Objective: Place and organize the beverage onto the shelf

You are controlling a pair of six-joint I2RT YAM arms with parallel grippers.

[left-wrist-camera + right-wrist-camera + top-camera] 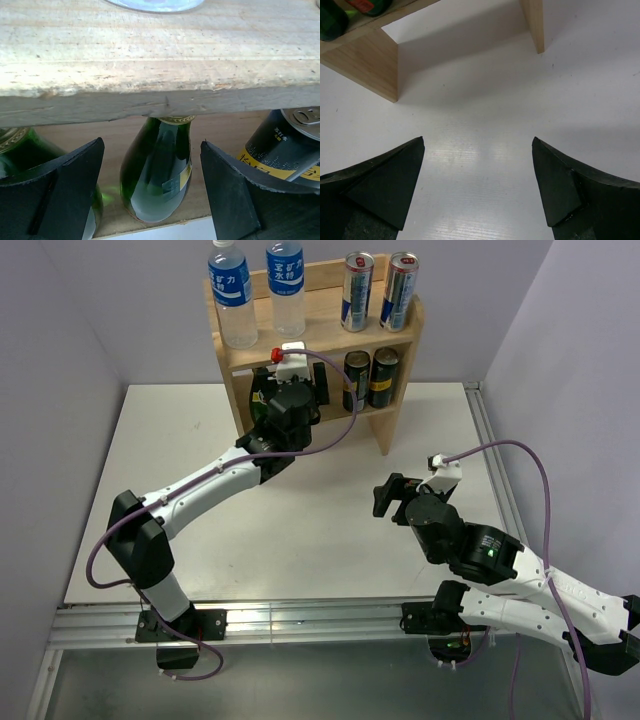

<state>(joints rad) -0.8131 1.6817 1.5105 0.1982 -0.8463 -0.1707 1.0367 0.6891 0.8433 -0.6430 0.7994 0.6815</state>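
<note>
The light-wood shelf (400, 335) stands at the back of the table. Its top board holds two water bottles (232, 295) and two tall silver-blue cans (357, 290). The lower tier holds two dark cans (371, 378). My left gripper (287, 390) is at the lower tier's left half and hides it from above. In the left wrist view the left gripper (152, 141) is open, with a green glass bottle (157, 175) standing on the lower board between and just beyond its fingers, with gaps on both sides. A second green bottle (12, 147) stands to its left and a black-and-yellow can (282, 150) to its right. My right gripper (390, 497) is open and empty over the table (480, 170).
The shelf's top board edge (160, 85) hangs just above the left gripper. The right wrist view shows the shelf's side panels (370, 65) ahead of it. Lilac walls close in the table on three sides. A metal rail (300, 625) runs along the near edge.
</note>
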